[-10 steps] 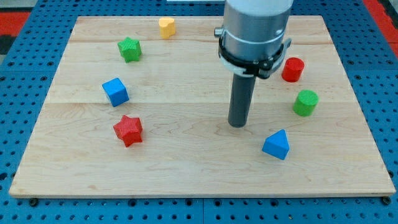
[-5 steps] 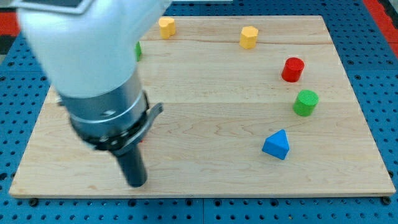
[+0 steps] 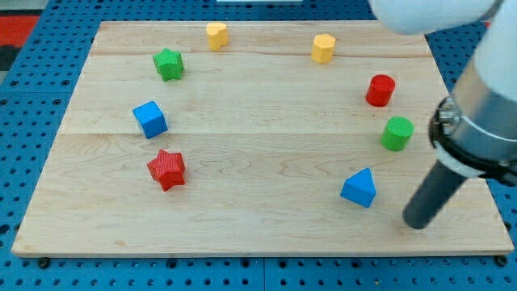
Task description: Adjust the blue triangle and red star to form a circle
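The blue triangle (image 3: 359, 188) lies at the lower right of the wooden board (image 3: 258, 218). The red star (image 3: 167, 169) lies at the lower left. My tip (image 3: 417, 223) rests on the board to the right of the blue triangle and a little below it, a short gap away and not touching it. The red star is far off to the tip's left. The arm's body comes in from the view's upper right.
Other blocks form a ring: a blue cube (image 3: 150, 119), a green star (image 3: 168, 64), a yellow heart (image 3: 216, 35), a yellow hexagon (image 3: 323, 48), a red cylinder (image 3: 380, 90) and a green cylinder (image 3: 397, 133). The board's right edge lies close to the tip.
The tip went from the board's middle to the lower left by the red star, then swung across to the lower right beside the blue triangle. No block has moved.
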